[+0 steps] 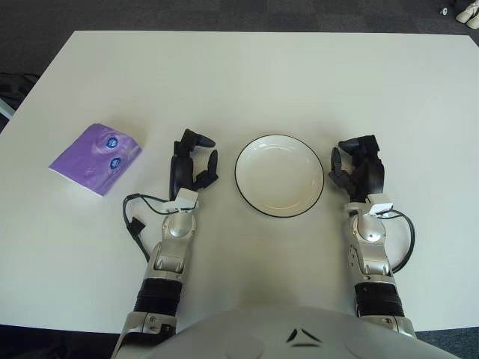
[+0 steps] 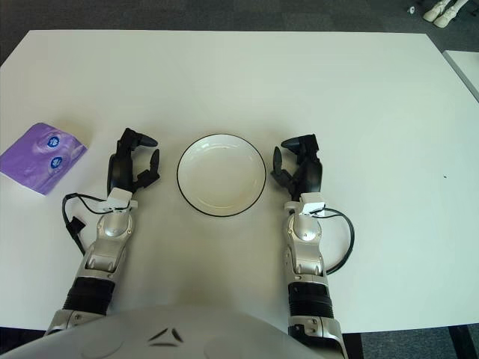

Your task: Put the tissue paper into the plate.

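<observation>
A purple tissue paper pack (image 1: 96, 158) lies flat on the white table at the left. A white plate (image 1: 279, 176) with a thin dark rim sits empty at the table's centre. My left hand (image 1: 193, 160) shows between the pack and the plate, fingers relaxed and holding nothing, a hand's width right of the pack. My right hand (image 1: 358, 166) shows just right of the plate, fingers relaxed and empty.
The white table (image 1: 247, 82) stretches far behind the plate. Its left edge runs close to the pack. Dark carpet lies beyond the table, with a pair of white shoes (image 1: 468, 10) at the far right corner.
</observation>
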`<state>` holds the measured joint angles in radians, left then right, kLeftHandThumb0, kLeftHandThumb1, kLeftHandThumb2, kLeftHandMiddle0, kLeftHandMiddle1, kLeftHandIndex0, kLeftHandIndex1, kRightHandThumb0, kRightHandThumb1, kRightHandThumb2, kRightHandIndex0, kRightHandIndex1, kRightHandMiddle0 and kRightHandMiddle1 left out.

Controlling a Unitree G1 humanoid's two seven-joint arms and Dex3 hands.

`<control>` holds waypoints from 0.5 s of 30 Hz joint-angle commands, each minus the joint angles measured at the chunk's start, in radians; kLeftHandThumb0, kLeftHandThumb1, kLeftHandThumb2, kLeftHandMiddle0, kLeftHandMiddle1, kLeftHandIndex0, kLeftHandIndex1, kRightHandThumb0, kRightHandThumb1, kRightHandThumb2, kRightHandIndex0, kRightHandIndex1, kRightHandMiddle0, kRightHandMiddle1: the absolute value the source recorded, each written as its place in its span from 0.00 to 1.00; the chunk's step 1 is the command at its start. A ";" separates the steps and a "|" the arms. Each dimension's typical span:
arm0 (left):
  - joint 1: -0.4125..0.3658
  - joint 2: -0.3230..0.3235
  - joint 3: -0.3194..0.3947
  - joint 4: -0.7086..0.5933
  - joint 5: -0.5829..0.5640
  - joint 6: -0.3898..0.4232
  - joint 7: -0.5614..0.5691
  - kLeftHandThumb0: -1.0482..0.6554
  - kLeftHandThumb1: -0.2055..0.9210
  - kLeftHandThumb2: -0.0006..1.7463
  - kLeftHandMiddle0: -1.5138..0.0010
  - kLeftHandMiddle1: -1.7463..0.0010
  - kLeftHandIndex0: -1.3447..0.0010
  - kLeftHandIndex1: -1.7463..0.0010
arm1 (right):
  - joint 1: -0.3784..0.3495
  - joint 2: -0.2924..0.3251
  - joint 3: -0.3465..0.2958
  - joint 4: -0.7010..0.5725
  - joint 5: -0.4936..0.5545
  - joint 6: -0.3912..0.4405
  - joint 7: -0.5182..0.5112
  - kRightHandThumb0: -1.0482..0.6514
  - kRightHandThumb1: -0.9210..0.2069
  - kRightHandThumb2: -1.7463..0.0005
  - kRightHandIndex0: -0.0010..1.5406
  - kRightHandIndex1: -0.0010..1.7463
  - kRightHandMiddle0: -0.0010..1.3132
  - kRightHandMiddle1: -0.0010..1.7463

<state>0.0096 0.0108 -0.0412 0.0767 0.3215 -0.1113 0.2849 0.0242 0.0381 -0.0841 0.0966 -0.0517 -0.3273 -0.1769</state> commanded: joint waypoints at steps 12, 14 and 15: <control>0.029 0.032 -0.019 0.016 0.176 -0.168 0.207 0.40 0.91 0.38 0.56 0.27 0.82 0.00 | 0.055 0.018 0.000 0.072 0.005 0.075 -0.002 0.39 0.21 0.51 0.40 0.71 0.26 1.00; 0.029 0.040 -0.022 0.007 0.262 -0.158 0.287 0.40 0.92 0.38 0.57 0.26 0.82 0.00 | 0.052 0.017 -0.001 0.077 0.006 0.070 -0.002 0.39 0.22 0.50 0.40 0.71 0.26 1.00; 0.029 0.042 -0.024 0.007 0.286 -0.155 0.310 0.40 0.92 0.38 0.58 0.24 0.82 0.00 | 0.051 0.017 -0.002 0.079 0.007 0.069 -0.002 0.39 0.22 0.50 0.40 0.71 0.26 1.00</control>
<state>0.0133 0.0312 -0.0601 0.0666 0.5193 -0.2614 0.5075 0.0220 0.0404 -0.0865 0.0986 -0.0514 -0.3272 -0.1770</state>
